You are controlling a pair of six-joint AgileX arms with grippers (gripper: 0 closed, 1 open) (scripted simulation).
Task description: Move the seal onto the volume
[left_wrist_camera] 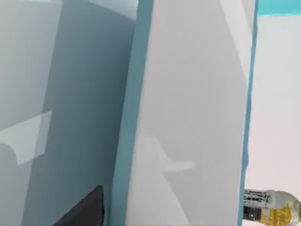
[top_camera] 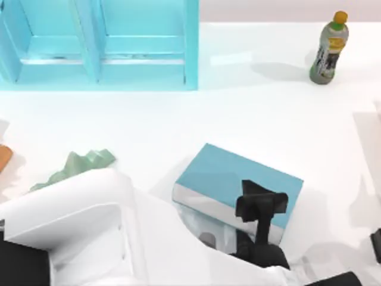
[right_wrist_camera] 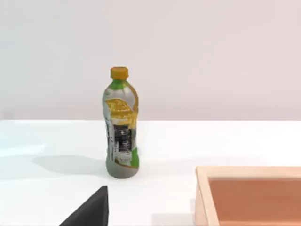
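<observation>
**Left gripper over the volume, right arm parked**

Top view:
- Hanging over the near-right part of the volume (top_camera: 223,173): left gripper (top_camera: 261,204), dark, at the end of the white left arm (top_camera: 83,220) reaching in from the lower left.
- Grip state: cannot tell.
- Tilted up at its near edge near the table's (top_camera: 178,119) middle, turned at an angle, teal cover up and white page edges facing the near side: the volume.
- Sitting at the right edge, well apart from the volume: right arm (top_camera: 376,245).
- Standing along the far left: turquoise shelf unit (top_camera: 143,53).
- Standing at the far right: orange-capped bottle (top_camera: 328,50).
- Lying left of the volume, apart from it: pale green jagged piece (top_camera: 74,167).

Left wrist view:
- Looking close along the volume's white page edges (left_wrist_camera: 188,117), bounded by teal cover strips.
- Peeking past the volume's edge, farther off: the bottle (left_wrist_camera: 273,209).

Right wrist view:
- Standing upright on the white table (right_wrist_camera: 56,141): the bottle (right_wrist_camera: 121,125).
- Sitting near the bottle, not touching it: tan open box (right_wrist_camera: 249,188).
</observation>
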